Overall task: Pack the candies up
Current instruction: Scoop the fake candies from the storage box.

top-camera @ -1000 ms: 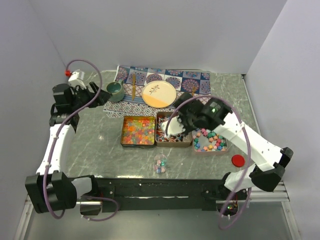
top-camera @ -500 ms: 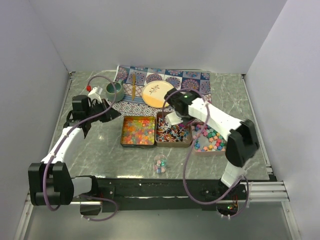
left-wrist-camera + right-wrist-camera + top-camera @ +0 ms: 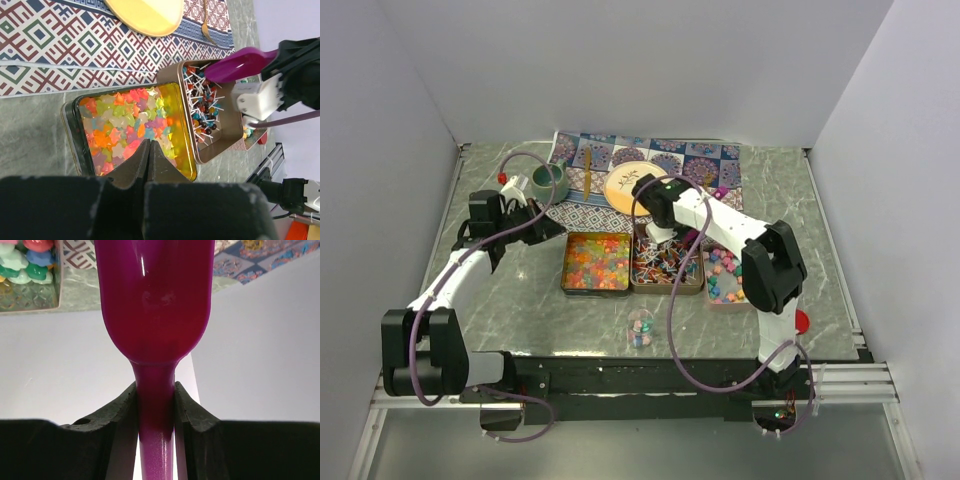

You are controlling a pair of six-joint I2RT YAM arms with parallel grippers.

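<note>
Right wrist: right hand [image 3: 155,390] clenched on purple scoop [image 3: 156,300] handle, above wrapped candies [image 3: 207,110] in middle tin [image 3: 212,154]. Left hand [image 3: 149,147] pinched closed, empty, over gummies [image 3: 127,130] on table [image 3: 30,135].

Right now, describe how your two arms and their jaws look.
Both the left arm and the right arm have white tubular links joined by bulky black joint housings. A thin purple cable loops along each, the left one with a red fitting. The jaws are matte black and taper toward the tips.
</note>
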